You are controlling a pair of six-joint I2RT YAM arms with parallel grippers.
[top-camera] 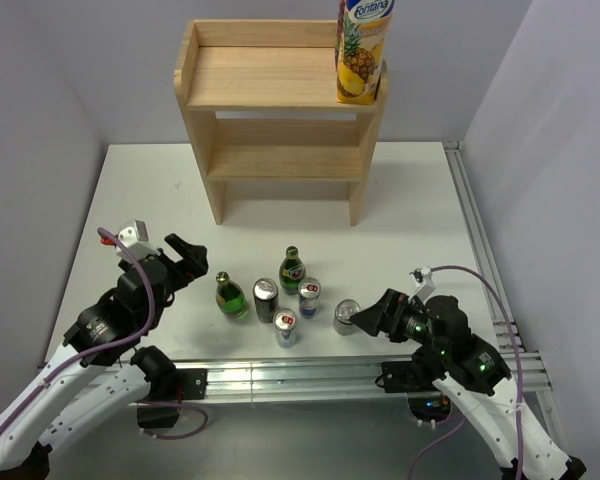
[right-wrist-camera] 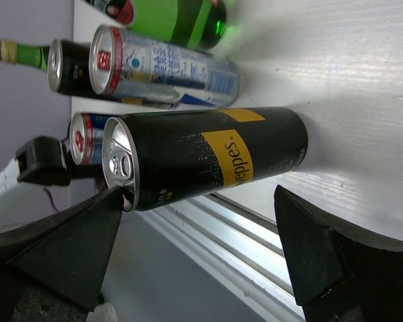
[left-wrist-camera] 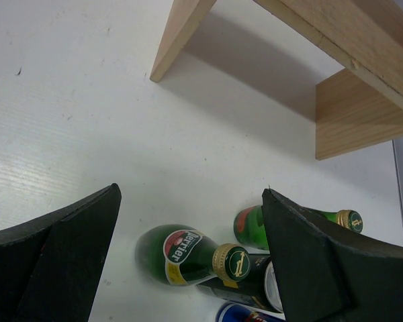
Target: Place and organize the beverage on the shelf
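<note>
**Top view.** The shelf (top-camera: 280,90) stands at the 12 o'clock edge of the white table (top-camera: 410,200). Both its boards are bare except for a pineapple juice carton (top-camera: 363,50), which stands upright at the 3 o'clock end of the top board, against the rim.

The other drinks stand upright in a loose cluster near the table's 6 o'clock edge:
- a left green bottle (top-camera: 229,295)
- a dark can (top-camera: 266,299)
- a right green bottle (top-camera: 291,270)
- a blue-banded can (top-camera: 309,297)
- a red-topped can (top-camera: 286,328)
- a black-and-yellow can (top-camera: 346,316), at the cluster's 3 o'clock side

**Your left gripper** (top-camera: 185,262) hangs at 9 o'clock of the cluster, close to the left green bottle. Its jaws are spread wide and nothing lies between them. In the left wrist view that bottle appears low between the two fingers.

**Your right gripper** (top-camera: 365,318) sits at 3 o'clock of the black-and-yellow can. Its jaws are fully spread and not clamped. In the right wrist view the can lies just ahead of the fingertips. You cannot tell whether one fingertip touches the can's top rim.
</note>
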